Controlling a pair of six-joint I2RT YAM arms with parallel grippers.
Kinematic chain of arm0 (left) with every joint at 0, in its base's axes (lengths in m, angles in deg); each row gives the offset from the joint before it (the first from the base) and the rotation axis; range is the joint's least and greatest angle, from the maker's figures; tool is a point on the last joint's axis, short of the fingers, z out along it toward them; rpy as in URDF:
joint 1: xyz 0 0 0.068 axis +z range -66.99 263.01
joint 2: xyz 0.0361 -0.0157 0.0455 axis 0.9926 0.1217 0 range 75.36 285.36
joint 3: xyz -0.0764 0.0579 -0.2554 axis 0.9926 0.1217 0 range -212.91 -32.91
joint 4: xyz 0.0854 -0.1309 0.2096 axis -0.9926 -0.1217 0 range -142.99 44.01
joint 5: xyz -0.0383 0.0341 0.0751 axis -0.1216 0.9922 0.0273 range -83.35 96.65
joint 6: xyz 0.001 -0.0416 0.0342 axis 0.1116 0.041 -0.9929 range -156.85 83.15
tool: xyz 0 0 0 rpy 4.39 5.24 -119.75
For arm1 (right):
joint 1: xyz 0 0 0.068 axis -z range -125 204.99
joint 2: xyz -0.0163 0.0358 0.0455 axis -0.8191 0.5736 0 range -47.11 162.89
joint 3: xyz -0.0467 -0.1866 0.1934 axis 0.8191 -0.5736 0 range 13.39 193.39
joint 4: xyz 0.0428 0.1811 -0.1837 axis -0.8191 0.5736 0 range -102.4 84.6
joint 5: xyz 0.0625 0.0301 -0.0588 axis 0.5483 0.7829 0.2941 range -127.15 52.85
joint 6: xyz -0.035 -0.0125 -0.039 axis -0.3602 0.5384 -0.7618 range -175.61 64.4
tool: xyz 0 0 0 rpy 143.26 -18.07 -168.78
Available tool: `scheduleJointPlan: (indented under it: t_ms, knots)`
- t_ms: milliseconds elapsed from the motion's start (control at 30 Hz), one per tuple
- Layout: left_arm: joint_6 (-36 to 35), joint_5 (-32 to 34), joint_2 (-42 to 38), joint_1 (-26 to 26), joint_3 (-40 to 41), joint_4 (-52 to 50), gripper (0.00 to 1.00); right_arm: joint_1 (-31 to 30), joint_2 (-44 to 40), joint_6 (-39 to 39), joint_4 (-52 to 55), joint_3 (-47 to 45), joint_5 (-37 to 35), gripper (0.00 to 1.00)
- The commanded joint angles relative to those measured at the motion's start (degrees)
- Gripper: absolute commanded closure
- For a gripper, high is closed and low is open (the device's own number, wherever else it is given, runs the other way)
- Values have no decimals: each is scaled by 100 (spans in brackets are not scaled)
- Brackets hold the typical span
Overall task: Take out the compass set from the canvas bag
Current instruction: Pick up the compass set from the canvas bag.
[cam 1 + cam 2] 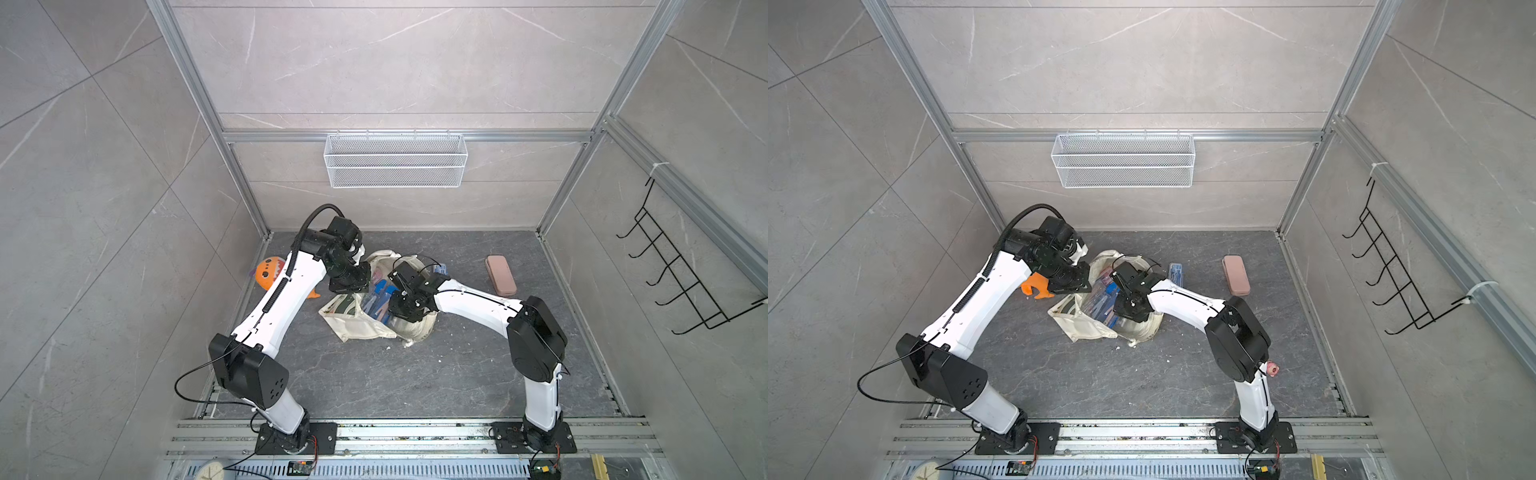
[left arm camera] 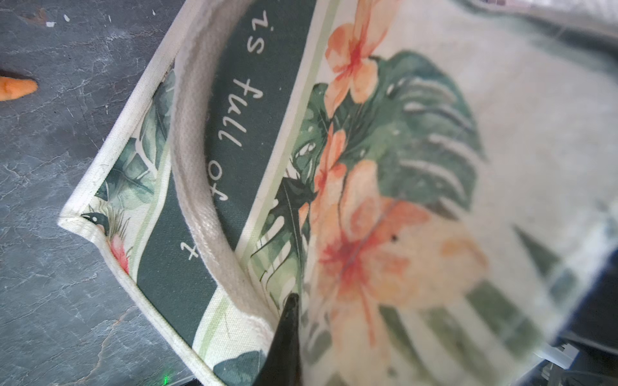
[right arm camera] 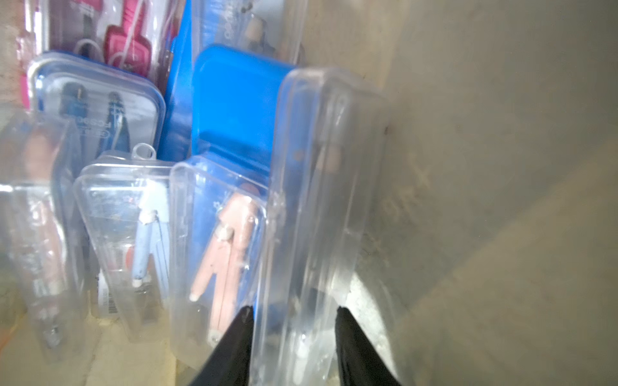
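The canvas bag lies slumped mid-floor with its mouth open upward. The left gripper is clenched on the cloth at the rim, holding the mouth apart. The right gripper is down inside the bag. Its jaws stand either side of one compass set, a clear case on edge against the bag wall. Whether the jaws already press the case cannot be told.

Likely faults:
- Slip: the case is smooth plastic, taken at one end, and may swing or drop when lifted.
- Snag: the neighbouring case touches it and may be dragged up.
- Pinched cloth: the bag wall lies just beside one finger.
- Collapse: if the left grip fails, the mouth closes over the right gripper.
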Motion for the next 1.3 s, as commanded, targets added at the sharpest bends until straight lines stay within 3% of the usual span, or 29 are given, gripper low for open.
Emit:
scheduleJointPlan:
  t_ms: [0, 367, 1000, 1267]
  knots:
    - [57, -213, -286, -13, -58, -28, 100, 77, -296, -11, -320, -136, -64, 62]
    - [112, -212, -232, -16, -85, 7, 100, 135, -565, -96, -291, -298, -13, 81]
    - [144, -233, -66, -14, -129, 242, 100, 142, -1550, -1141, 400, -35, 356, 89]
    - [128, -302, 21, -13, -136, 400, 100, 506, -1978, -1995, 1044, 400, 626, 91]
